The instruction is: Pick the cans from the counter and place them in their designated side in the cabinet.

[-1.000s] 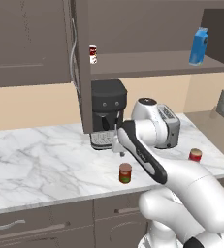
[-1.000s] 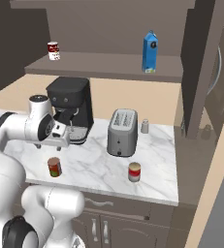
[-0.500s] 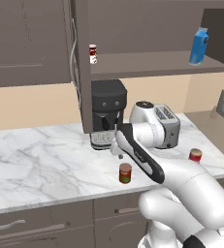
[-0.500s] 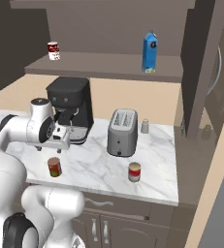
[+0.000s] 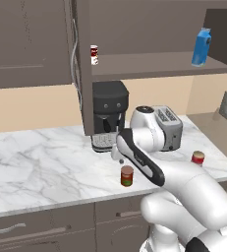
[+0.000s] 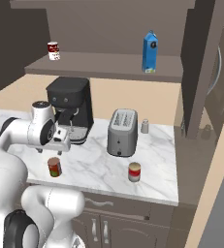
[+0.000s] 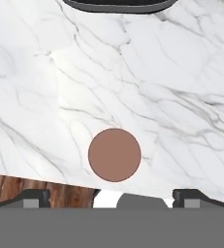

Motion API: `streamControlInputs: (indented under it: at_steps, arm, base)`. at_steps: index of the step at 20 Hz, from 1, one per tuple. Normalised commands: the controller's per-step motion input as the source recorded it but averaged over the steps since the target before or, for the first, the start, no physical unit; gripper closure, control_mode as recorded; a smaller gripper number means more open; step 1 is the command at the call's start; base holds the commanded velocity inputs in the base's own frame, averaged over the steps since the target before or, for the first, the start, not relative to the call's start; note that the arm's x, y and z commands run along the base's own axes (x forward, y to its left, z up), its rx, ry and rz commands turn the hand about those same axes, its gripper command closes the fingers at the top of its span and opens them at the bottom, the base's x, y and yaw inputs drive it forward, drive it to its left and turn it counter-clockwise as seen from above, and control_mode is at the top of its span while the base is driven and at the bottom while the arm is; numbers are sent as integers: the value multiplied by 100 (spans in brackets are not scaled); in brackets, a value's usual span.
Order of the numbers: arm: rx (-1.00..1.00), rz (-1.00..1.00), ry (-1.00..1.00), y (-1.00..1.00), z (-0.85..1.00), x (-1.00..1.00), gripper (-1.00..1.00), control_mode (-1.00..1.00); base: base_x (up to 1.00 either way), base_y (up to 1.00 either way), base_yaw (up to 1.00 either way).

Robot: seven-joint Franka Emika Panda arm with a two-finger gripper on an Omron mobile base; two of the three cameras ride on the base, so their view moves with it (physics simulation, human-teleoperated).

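Cans [image 5: 127,175] stand; claw [image 7: 112,196] tips barely show, seemingly spread.

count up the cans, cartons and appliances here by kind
cans: 3, the dark red-brown can, the red and pale can on the counter, and the white can with red marks on the cabinet shelf
cartons: 1, the blue carton
appliances: 2, the coffee machine and the toaster
total: 6
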Motion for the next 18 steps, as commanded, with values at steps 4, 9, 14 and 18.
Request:
streamControlInputs:
  at_steps: [4, 9, 14, 18]
  arm:
    - [0, 0, 3, 0, -12, 0, -100, -100]
    - [0, 0, 2, 1, -11, 2, -100, -100]
    - [0, 0, 0, 3, -12, 2, -100, -100]
    - [0, 0, 0, 2, -13, 0, -100, -100]
  base:
    - [0, 0, 0]
    - [0, 0, 0]
    - [0, 0, 0]
    - [0, 0, 0]
